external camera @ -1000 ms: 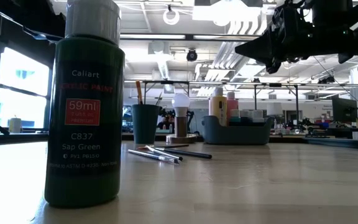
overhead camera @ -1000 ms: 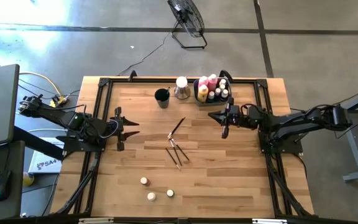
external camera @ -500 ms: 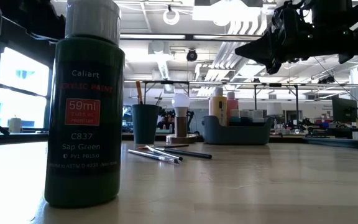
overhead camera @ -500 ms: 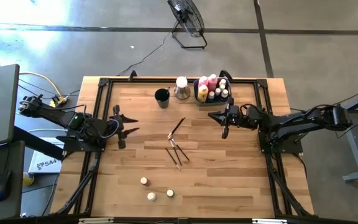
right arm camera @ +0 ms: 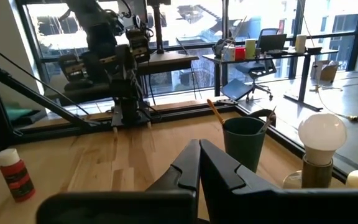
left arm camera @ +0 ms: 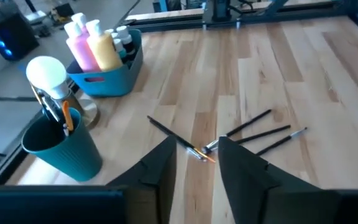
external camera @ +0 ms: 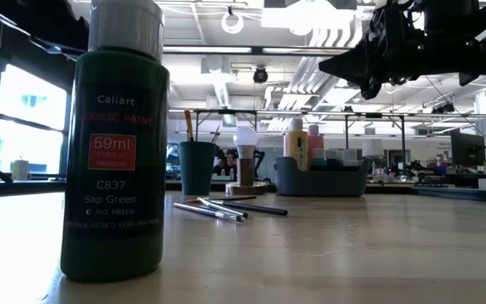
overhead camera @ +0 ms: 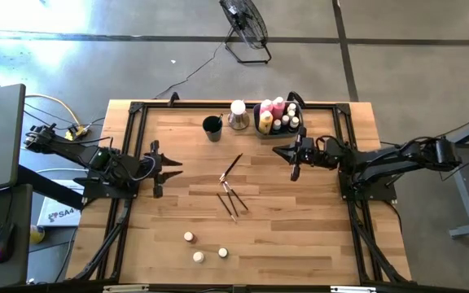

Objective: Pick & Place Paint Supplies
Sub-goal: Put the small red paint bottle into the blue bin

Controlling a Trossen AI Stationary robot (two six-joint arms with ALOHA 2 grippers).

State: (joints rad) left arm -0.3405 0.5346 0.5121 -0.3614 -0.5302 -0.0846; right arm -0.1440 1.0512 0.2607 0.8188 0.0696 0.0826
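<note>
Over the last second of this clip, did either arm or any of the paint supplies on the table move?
Only the left hand's fingers moved: the left hand and the right hand hover where they were, empty, and the thin dark-handled brushes and small cream-capped pots lie in the same places.

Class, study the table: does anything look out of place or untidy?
Yes. Four brushes lie scattered and crossed mid-table, and three capped pots stand loose near the front edge, while other bottles sit together in the bin. Nothing looks spilled or broken.
</note>
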